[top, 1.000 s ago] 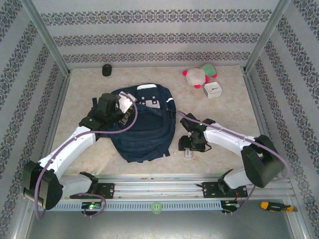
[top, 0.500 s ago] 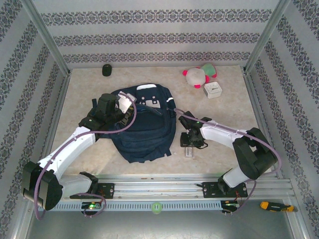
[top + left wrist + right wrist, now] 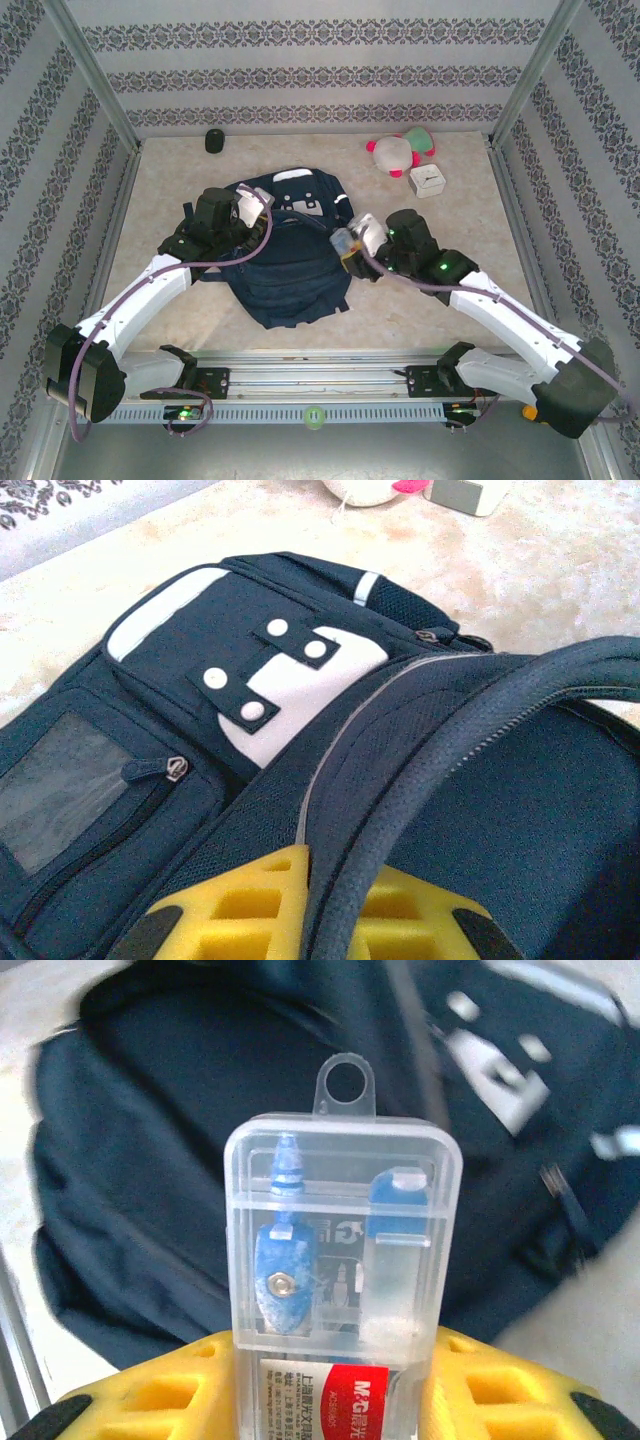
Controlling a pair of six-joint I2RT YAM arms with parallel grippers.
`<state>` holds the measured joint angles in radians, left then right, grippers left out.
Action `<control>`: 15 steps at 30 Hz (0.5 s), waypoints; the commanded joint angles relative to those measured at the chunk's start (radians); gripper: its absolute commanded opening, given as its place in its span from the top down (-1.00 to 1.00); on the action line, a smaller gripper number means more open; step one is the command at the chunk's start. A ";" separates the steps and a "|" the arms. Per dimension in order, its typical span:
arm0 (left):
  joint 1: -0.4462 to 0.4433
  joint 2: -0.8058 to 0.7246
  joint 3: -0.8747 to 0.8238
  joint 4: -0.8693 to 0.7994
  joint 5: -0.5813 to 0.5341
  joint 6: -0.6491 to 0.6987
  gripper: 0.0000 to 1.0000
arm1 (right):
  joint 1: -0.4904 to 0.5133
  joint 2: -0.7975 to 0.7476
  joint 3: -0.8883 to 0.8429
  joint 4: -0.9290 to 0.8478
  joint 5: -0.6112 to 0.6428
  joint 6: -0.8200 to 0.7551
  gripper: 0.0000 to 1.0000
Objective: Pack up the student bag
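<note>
Your right tool (image 3: 330, 1400) has left the counter (image 3: 480, 220) and now hangs at the bag's (image 3: 285, 265) right edge, clamped on a clear plastic case (image 3: 340, 1240). The bag lies mid-counter, as before. A little farther, your left tool (image 3: 312, 928) stays pinched on the bag's open rim. Far right, the plush toy (image 3: 400, 150) and white box (image 3: 428, 181) haven't moved.
</note>
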<state>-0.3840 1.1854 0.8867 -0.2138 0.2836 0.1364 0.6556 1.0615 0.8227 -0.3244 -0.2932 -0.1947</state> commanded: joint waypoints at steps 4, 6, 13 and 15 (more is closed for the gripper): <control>0.005 0.002 0.057 0.085 0.077 -0.062 0.99 | 0.136 0.100 0.097 0.114 0.031 -0.588 0.33; 0.004 0.002 0.056 0.094 0.090 -0.067 0.99 | 0.144 0.118 0.108 0.125 0.035 -0.620 0.32; 0.004 0.008 0.047 0.121 0.129 -0.099 1.00 | 0.161 0.424 0.257 0.289 0.120 -0.929 0.19; 0.003 0.003 0.048 0.121 0.127 -0.101 0.99 | 0.161 0.467 0.285 0.280 0.123 -0.949 0.09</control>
<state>-0.3840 1.2007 0.8883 -0.2092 0.3550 0.0761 0.8143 1.5009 1.0599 -0.0906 -0.2039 -1.0092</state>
